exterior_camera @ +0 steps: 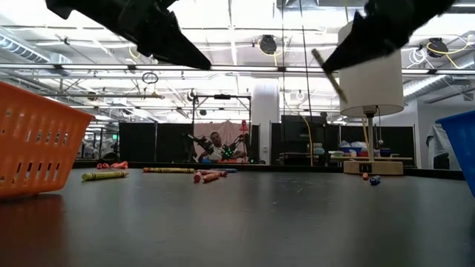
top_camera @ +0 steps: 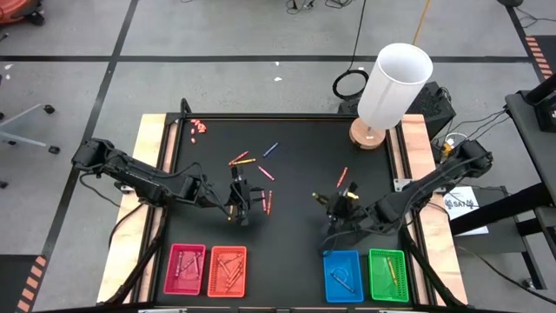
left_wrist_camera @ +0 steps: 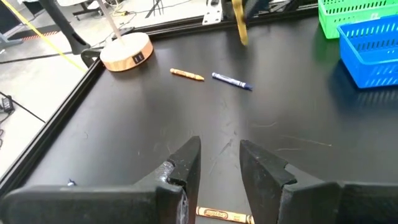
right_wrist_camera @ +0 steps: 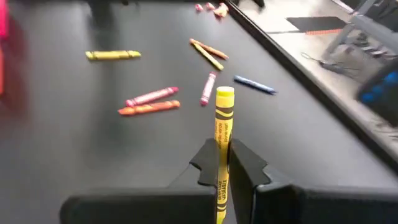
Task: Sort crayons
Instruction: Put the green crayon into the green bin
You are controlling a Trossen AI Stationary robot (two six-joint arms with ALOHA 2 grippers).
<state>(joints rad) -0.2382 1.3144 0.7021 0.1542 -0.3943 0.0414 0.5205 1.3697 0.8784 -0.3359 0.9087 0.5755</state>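
Loose crayons lie flat on the black table: a cluster at the far middle, one red, and in the left wrist view an orange one and a blue one. My right gripper, raised at the near right, is shut on a yellow crayon. My left gripper, raised left of centre, stands open with nothing between its fingers. A yellow-orange crayon shows below it; I cannot tell whether it touches the fingers. My right gripper pinches the yellow crayon's lower half between its two fingers. The crayon runs across the fingertips and an end sticks out on either side of them. It is lifted clear of the table and slants in the low view.
Four trays stand along the near edge: pink, orange, blue and green. A lamp with a white shade and wooden foot stands at the far right. Small pink bits lie at the far left.
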